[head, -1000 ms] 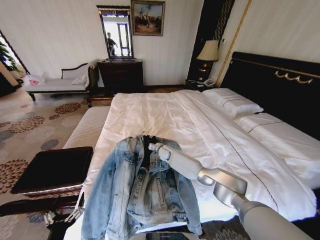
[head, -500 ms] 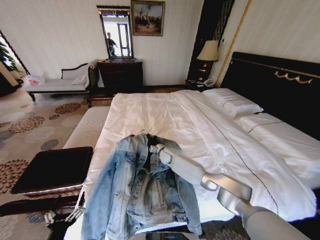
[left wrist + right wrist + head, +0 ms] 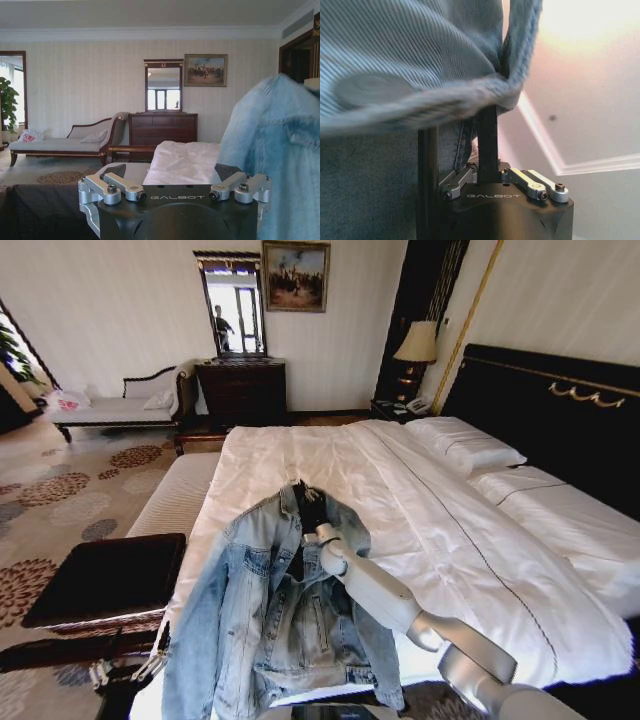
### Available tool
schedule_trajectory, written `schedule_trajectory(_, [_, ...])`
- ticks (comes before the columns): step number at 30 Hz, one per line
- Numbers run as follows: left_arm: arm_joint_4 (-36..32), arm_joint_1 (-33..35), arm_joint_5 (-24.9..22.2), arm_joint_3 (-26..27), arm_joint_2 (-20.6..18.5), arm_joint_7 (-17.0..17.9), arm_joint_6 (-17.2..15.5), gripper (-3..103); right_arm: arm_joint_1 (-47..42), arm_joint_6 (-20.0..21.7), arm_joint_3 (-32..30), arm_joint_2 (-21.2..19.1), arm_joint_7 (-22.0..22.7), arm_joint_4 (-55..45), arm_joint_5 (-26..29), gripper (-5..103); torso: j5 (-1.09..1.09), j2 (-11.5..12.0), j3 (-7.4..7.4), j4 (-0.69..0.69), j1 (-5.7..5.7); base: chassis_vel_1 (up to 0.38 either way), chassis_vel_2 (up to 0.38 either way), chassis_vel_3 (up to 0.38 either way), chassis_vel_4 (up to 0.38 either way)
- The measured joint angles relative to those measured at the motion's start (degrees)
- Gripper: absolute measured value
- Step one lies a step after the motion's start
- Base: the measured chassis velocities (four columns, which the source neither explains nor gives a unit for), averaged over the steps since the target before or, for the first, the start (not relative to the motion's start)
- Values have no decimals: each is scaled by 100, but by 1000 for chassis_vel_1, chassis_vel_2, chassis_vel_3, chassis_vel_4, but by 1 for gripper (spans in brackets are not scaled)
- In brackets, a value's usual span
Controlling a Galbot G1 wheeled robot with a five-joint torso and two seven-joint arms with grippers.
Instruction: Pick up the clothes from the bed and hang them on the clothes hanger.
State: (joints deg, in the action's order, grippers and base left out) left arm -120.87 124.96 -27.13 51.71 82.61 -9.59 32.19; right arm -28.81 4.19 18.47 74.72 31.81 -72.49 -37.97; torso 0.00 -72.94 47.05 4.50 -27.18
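The right end effector [image 3: 487, 176], pinching the collar, lifts the denim jacket [image 3: 285, 610] off the near bed [image 3: 420, 510] to drape freely; the left end effector [image 3: 175, 187] waits spread.

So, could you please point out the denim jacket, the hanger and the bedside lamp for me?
denim jacket [image 3: 250, 590], head view, front panel below the collar.
hanger [image 3: 487, 145], head view, hook above the collar.
bedside lamp [image 3: 418, 342], head view, middle of the shade.

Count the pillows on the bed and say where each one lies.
2 pillows: one nearer the lamp side of the bed, one beside it, both against the headboard. Others may be hidden past the picture's edge.
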Motion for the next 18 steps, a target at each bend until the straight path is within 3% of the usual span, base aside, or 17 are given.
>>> schedule_trajectory(8, [-63, 13, 45, -23, 30, 14, -15, 100, -130, -11, -283, -235, 235, -746, 105, 15, 0, 0, 0, 0, 0, 0, 0, 0, 0])
schedule_trajectory(18, [-145, 4, 83, -57, 39, 23, -65, 100, -114, 138, -467, -1121, 305, -1875, 734, 15, 1, 0, 0, 1, 0, 0, 0, 0, 0])
